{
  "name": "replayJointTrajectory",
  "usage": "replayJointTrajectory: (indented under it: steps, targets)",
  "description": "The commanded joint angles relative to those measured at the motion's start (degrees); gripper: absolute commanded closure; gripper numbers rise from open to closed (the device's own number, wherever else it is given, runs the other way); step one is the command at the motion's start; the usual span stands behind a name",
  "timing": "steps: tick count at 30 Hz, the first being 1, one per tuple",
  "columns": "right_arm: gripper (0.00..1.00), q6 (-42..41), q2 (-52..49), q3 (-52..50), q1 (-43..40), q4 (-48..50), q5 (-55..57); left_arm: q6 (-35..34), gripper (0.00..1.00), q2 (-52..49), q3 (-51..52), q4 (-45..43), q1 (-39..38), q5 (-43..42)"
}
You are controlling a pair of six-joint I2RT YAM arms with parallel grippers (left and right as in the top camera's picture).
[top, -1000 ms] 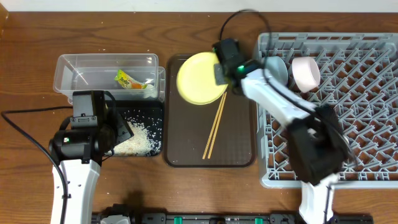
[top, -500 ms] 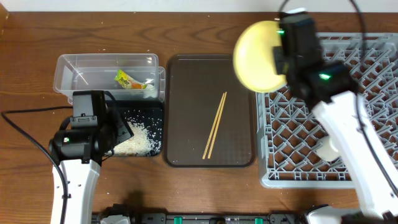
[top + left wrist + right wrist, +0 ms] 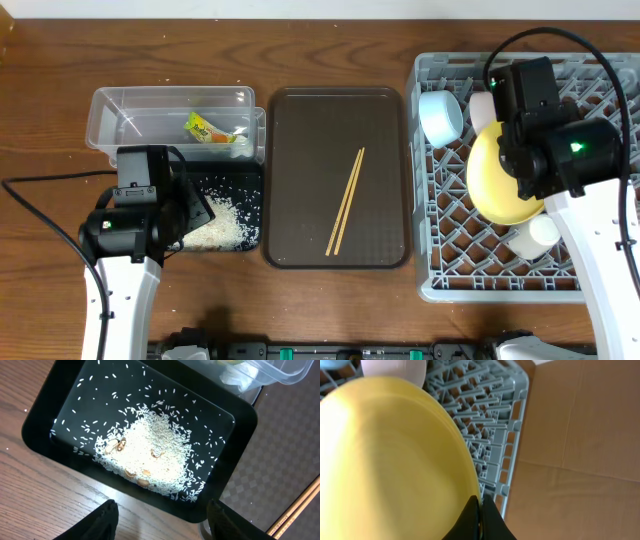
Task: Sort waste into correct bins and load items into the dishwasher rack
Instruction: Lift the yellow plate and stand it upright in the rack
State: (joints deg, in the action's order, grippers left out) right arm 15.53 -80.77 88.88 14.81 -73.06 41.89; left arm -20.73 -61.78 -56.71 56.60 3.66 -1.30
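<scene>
My right gripper (image 3: 481, 510) is shut on the rim of the round yellow plate (image 3: 497, 190), which it holds tilted on edge over the grey dishwasher rack (image 3: 600, 90). In the rack sit a light-blue bowl (image 3: 440, 115), a white bowl (image 3: 483, 108) and a small pale cup (image 3: 536, 234). The chopsticks (image 3: 346, 200) lie on the brown serving tray (image 3: 300, 130). My left gripper (image 3: 162, 515) hangs open and empty at the near edge of the black tray (image 3: 240, 420), which holds rice (image 3: 150, 455). The green-yellow wrapper (image 3: 203, 128) lies in the clear tub (image 3: 130, 110).
In the right wrist view the rack's outer wall (image 3: 512, 455) runs beside bare brown table. The clear tub and the black tray (image 3: 250, 180) stand close together left of the serving tray. The left arm's cable (image 3: 40, 200) trails over the table at far left.
The right arm has carried the yellow plate from the back of the serving tray rightward and up over the rack. The left arm has not moved.
</scene>
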Motion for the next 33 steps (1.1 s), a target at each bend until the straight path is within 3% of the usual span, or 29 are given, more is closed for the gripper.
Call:
replayJointTrajectory:
  steps: [1, 11, 16, 17, 18, 19, 20, 22, 33]
  targets:
    - [0.99, 0.7, -1.5, -2.1, -0.5, -0.4, 1.6, 0.1, 0.4, -0.1, 0.1, 0.3, 0.3, 0.5]
    - [0.99, 0.2, -4.1, -8.5, -0.5, 2.3, 1.6, 0.1, 0.4, -0.1, 0.1, 0.3, 0.3, 0.5]
    - [0.99, -4.9, -4.3, -9.1, -0.5, 4.3, 1.5, 0.1, 0.4, -0.1, 0.1, 0.3, 0.3, 0.5]
    - [0.96, -6.4, -4.3, -9.1, -0.5, 5.1, 1.5, 0.1, 0.4, -0.1, 0.1, 0.3, 0.3, 0.5]
    - [0.85, -7.6, -4.3, -9.1, -0.5, 5.9, 1.1, 0.1, 0.4, -0.1, 0.1, 0.3, 0.3, 0.5]
    - [0.69, -8.5, -4.3, -9.1, -0.5, 6.5, 1.1, 0.1, 0.4, -0.1, 0.1, 0.3, 0.3, 0.5]
    - [0.44, -9.4, -4.3, -9.1, -0.5, 7.2, 1.1, 0.1, 0.4, -0.1, 0.1, 0.3, 0.3, 0.5]
    - [0.27, -10.0, -4.3, -9.1, -0.5, 8.6, 1.2, 0.1, 0.4, -0.1, 0.1, 0.4, 0.3, 0.5]
    - [0.15, -11.4, 1.1, -7.0, -0.5, 17.2, 1.1, 0.1, 0.4, -0.1, 0.1, 0.4, 0.3, 0.5]
